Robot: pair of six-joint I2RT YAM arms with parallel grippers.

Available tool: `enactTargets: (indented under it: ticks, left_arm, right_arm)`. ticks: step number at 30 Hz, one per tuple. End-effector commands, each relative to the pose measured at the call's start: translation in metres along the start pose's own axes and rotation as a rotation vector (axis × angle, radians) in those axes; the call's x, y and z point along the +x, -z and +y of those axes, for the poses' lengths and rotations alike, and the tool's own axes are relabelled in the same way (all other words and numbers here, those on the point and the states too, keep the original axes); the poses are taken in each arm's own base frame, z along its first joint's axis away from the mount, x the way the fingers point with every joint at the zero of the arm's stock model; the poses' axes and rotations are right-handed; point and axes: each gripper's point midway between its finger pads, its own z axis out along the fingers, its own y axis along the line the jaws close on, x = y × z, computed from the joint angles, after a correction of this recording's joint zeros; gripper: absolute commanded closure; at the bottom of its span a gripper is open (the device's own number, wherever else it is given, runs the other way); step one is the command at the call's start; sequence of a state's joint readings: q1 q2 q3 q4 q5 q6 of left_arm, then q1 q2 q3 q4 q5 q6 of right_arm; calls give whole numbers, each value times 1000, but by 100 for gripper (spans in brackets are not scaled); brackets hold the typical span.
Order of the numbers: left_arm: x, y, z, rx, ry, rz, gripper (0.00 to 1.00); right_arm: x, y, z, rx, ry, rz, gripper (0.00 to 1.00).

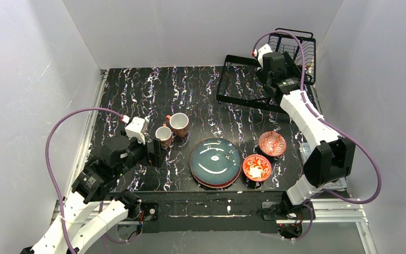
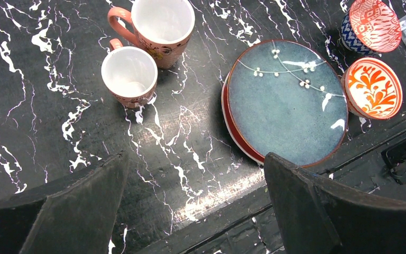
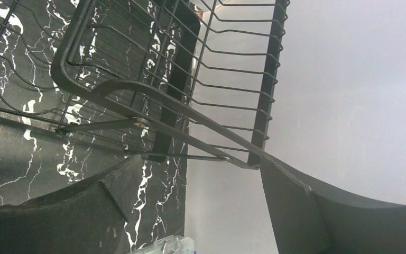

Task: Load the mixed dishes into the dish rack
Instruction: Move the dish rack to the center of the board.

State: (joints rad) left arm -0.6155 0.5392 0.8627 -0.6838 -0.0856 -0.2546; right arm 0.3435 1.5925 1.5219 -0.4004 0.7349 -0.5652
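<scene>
Top external view, read from the left: the left claw hangs over the marbled table with its fingers spread wide and nothing between them. Ahead of it, off its left finger, stand two terracotta mugs, the smaller mug nearer the claw and touching the larger mug behind it. Ahead of its right finger lies the plate stack, a dark teal plate on top with a red plate's rim showing beneath. Further out on that side sit two red-patterned bowls, close together. No dish is loaded. The right claw reaches over the dish rack at the far right of the table. Its fingers are apart, gripping nothing, and a rim bar of the rack crosses just ahead of the gap. I cannot tell if the bar touches a finger. A small wire basket stands just beyond that claw. If the right claw catches the bar, the light rack could likely drag or tip. If the left claw goes for one mug, it may knock its neighbour. The flat teal plate offers little edge and could slip back onto the stack.
</scene>
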Motion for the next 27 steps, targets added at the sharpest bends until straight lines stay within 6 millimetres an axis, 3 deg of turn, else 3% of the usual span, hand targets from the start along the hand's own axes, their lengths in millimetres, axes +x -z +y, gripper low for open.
enactTargets:
  ticks: [1,16,27]
  left_arm:
    - [0,1,0,4,-4,-8,1]
    - [-1,2,0,0,-4,-12,1]
    - [-1,2,1,-6,-4,-12,1]
  right_arm:
    - [-10,-10,-3,5,-59,-32,9]
    - [0,-30,9,-15,-45,10,10]
    - [0,-23,17,-80,-50,-2,31]
